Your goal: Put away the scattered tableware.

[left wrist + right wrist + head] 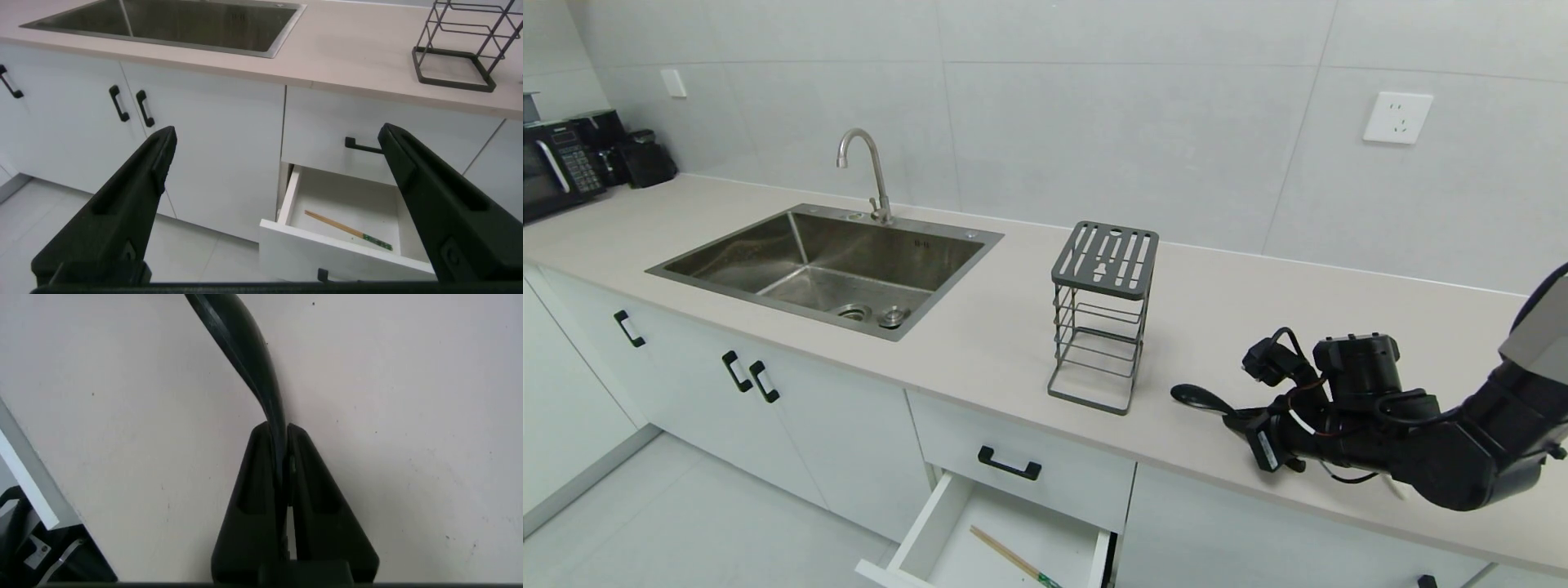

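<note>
A black spoon (1199,398) lies low over the pale countertop (980,327), right of the wire rack. My right gripper (1235,420) is shut on the black spoon's handle (260,371); its two fingers (253,478) press together around it. The spoon's bowl points toward the rack. Below the counter a white drawer (992,543) stands pulled out, with a pair of wooden chopsticks (1011,558) lying inside. My left gripper (274,212) hangs open in front of the cabinets, above the floor, with the open drawer (347,224) and the chopsticks (347,231) beyond it.
A dark wire rack (1101,314) stands in the middle of the counter. A steel sink (825,265) with a tap (866,167) sits to the left. A microwave (551,167) is at the far left. A wall socket (1397,118) is on the tiles.
</note>
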